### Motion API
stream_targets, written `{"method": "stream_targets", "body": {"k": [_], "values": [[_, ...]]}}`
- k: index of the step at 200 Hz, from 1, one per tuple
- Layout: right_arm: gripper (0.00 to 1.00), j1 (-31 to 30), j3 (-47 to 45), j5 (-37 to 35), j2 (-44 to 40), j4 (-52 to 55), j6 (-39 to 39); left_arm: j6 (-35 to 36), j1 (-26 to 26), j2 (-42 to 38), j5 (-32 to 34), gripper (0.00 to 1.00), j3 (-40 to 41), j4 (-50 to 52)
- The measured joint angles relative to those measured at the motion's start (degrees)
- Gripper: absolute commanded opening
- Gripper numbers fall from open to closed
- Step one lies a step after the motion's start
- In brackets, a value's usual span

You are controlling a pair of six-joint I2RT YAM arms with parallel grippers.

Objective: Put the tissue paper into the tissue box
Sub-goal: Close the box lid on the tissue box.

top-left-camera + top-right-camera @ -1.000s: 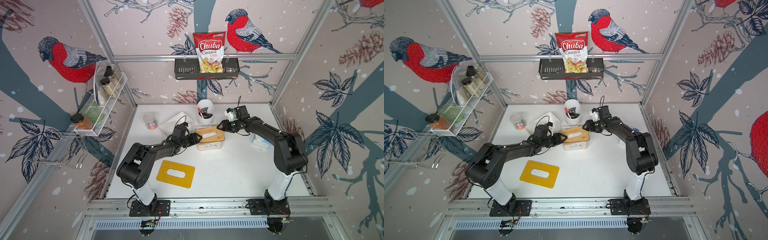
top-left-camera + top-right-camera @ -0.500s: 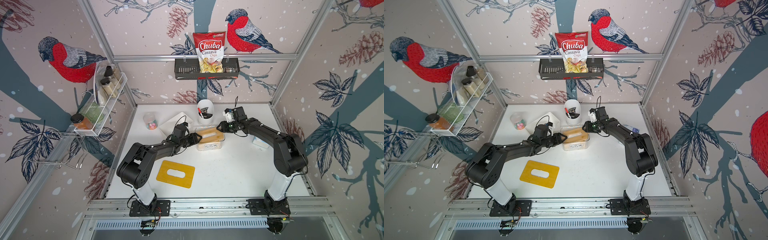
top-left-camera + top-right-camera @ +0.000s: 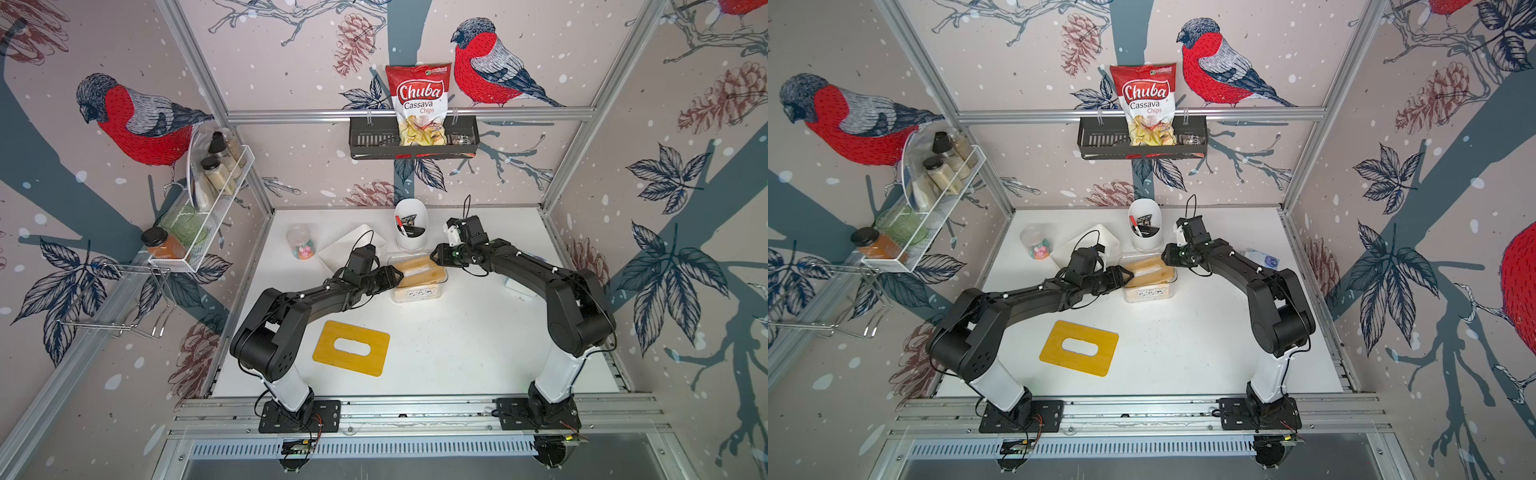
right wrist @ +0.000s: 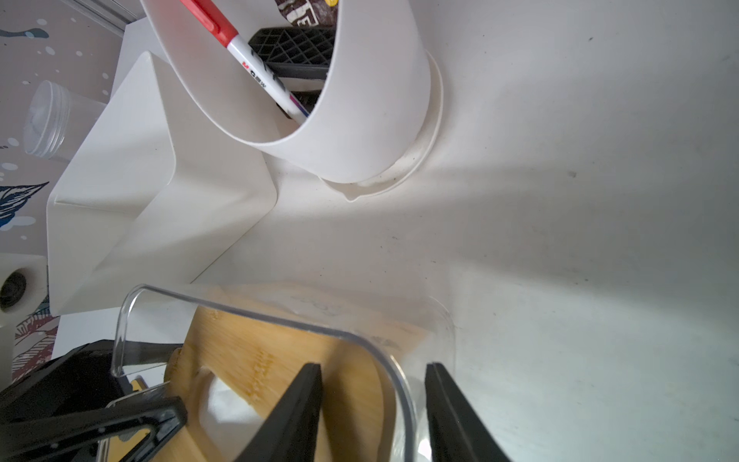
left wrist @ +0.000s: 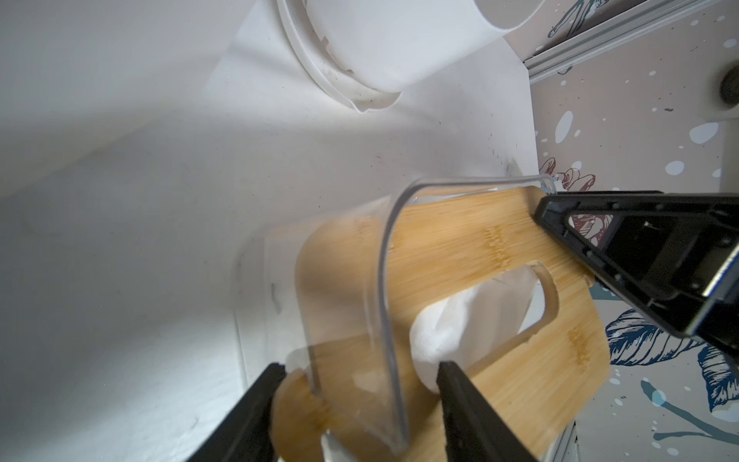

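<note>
Tissue box [image 3: 417, 293], clear plastic, sits mid-frame in both top views on white table [image 3: 457, 332], just below white pen cup [image 3: 409, 245]. Bamboo plate [image 5: 460, 240] w/ slot lies tilted inside the box. Tissue paper [image 5: 452, 320] is in the box under the plate, white wad bulging up thru the slot.

L gripper [image 3: 400, 275] is at the box's left end, R gripper [image 3: 433, 256] at its upper right end. Arms come in from lower left & lower right of frame.

L wrist view: claw released, jaws apart, straddling the clear end wall. One finger [image 5: 248, 420] is outside the box, the other over the plate beside the tissue.

R wrist view: R gripper [image 4: 374, 366] likewise released, jaws apart astride the box wall near a corner. One finger [image 4: 296, 408] is on the plate side, the other outside. Neither claw visibly clamps anything.

Second slotted bamboo lid [image 3: 328, 349] lies flat on table, lower centre, well apart from the box. Candy jar [image 3: 301, 248] & white tray [image 3: 345, 249] sit left of the cup.
</note>
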State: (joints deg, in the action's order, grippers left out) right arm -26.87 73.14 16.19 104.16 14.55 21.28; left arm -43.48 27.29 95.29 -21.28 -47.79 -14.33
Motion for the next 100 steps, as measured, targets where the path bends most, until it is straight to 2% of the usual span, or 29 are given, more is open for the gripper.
{"method": "stream_targets", "body": {"k": [100], "values": [[0.59, 1.8, -0.1, 4.0, -0.7, 2.4, -0.2, -0.2, 0.3, -2.4, -1.4, 0.64, 0.9, -1.5]]}}
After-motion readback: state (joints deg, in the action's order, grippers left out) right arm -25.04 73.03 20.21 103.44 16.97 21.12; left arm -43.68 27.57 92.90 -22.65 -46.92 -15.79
